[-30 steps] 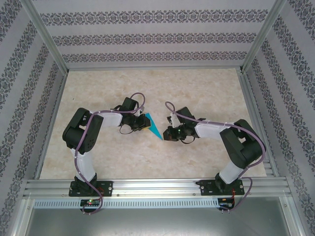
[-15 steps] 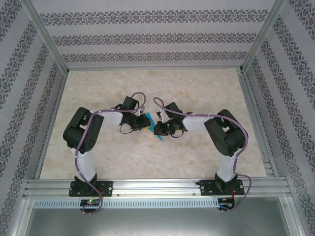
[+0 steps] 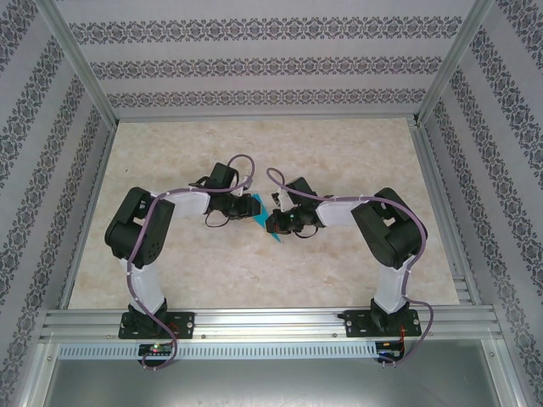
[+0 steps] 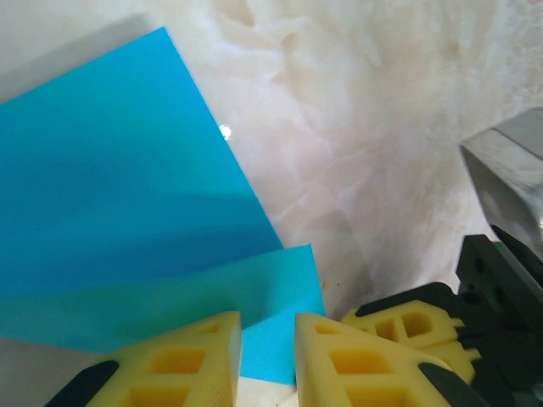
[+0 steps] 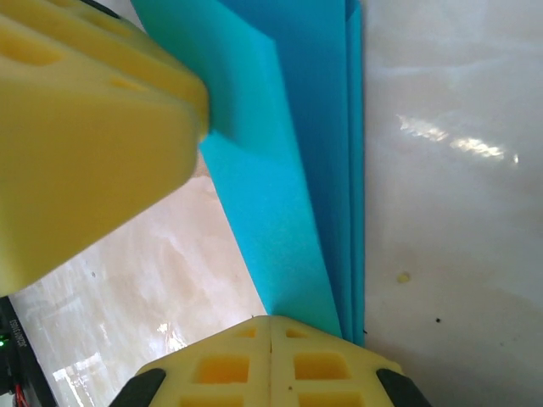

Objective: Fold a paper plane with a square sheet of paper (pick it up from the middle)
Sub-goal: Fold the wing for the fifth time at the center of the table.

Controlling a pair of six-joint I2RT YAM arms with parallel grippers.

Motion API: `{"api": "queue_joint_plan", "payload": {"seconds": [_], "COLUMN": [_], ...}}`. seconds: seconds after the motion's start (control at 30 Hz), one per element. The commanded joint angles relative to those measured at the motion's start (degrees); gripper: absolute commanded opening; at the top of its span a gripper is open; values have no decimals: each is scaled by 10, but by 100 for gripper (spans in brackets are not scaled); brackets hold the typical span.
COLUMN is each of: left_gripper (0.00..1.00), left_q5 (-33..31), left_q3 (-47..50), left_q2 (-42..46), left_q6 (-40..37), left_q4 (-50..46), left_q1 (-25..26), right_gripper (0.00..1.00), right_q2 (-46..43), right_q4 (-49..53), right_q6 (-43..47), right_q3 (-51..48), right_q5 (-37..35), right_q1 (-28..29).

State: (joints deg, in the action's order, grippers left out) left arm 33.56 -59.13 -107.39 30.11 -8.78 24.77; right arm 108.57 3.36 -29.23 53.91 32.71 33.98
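on pale desk [image 3: 339, 153], found paper plane [image 4: 127, 195] seemingly braced for creasing. noted left tool [image 4: 267, 326] slightly parted, right tool [image 5: 270, 326] shut.

From where I stand I count two robot arms, the left arm [image 3: 140, 236] and the right arm [image 3: 390, 236]. Each carries one gripper, so two in all: the left gripper [image 3: 252, 209] and the right gripper [image 3: 273, 224]. Each gripper ends in two yellow foam fingers [image 4: 182, 365], which makes four fingers together. There is one piece of blue paper, the paper plane [image 4: 127, 195]. One table [image 3: 339, 271] lies under it all, two purple cables [image 3: 178, 194] run one along each arm, and three patterned walls [image 3: 254, 68] stand round the table
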Motion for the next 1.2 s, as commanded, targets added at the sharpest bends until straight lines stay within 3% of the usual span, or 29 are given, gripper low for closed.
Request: {"api": "queue_joint_plan", "payload": {"seconds": [0.0,0.77,1.17], "left_gripper": [24,25,25], "left_q5": [-24,-101,-128], "left_q3": [13,2,-22], "left_q2": [14,-51,-53], "left_q6": [-45,-85,-73], "left_q4": [39,79,51], "left_q1": [-4,-38,-113], "right_gripper": [6,5,5], "right_q2": [24,36,30], "right_q4": [43,42,43], "right_q6": [-7,-5,3], "right_q3": [-23,-40,-60], "right_q5": [-42,-36,-33], "right_q1": [-9,-11,-18]}}
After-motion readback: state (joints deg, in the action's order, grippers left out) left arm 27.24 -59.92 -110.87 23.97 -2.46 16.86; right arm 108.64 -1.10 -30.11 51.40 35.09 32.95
